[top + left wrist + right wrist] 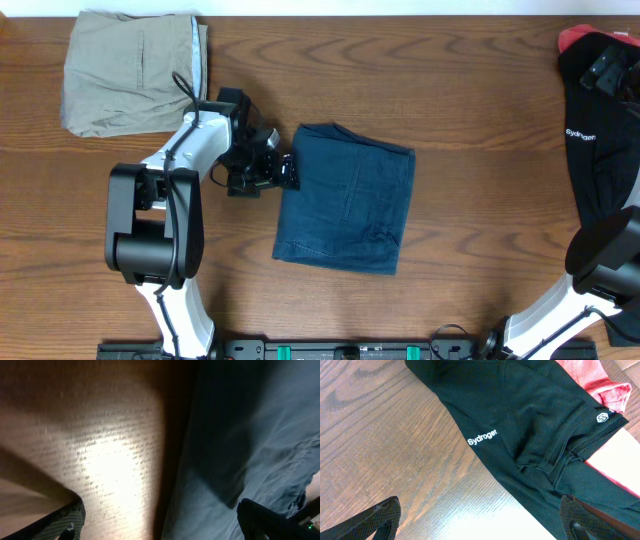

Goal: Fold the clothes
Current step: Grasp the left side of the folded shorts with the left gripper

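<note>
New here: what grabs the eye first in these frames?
The navy shorts lie folded mid-table, the left gripper at their left edge. Folded khaki shorts sit in the far-left corner; a black garment with white lettering lies along the right edge, red cloth beside it.

Table (480, 110) is made of brown wood, grained, and a soft sheen is seen. Navy shorts (350, 200): matt woven cloth, creased. Khaki shorts (120, 70): matt smooth cloth. Black garment (530, 420): smooth matt knit, white lettering printed. Left arm (190, 150) is shelled in glossy white plastic.
</note>
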Robot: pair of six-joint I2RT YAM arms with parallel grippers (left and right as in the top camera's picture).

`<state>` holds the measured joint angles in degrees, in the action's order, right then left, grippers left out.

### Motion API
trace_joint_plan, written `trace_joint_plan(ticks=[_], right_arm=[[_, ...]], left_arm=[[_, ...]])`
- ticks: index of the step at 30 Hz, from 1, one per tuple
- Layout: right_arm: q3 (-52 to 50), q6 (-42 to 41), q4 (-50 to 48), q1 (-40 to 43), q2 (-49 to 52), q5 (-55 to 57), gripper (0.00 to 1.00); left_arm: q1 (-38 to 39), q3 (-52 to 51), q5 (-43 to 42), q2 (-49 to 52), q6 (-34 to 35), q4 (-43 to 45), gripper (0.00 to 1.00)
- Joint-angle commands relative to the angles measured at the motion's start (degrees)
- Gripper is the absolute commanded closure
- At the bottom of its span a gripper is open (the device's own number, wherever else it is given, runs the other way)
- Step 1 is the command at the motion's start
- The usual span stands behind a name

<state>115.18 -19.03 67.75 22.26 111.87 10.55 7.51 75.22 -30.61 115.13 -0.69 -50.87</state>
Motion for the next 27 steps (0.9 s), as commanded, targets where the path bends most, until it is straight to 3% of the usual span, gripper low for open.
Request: trace_joint_plan(ticks=[1, 9, 27], right_arm=[[-0.24, 0.44, 0.0, 0.98, 0.0, 0.83, 0.01], [-0.24, 0.44, 0.0, 0.98, 0.0, 0.83, 0.01], [-0.24, 0.44, 0.0, 0.98, 0.0, 0.83, 0.01]], left_arm=[[-0.07, -2.64, -0.46, 2.1, -2.23, 2.43, 0.02], [-0.09, -4.94, -0.7, 2.47, -1.62, 4.76, 0.02], [-0.04, -6.71, -9.57, 2.47, -1.64, 5.53, 0.02]])
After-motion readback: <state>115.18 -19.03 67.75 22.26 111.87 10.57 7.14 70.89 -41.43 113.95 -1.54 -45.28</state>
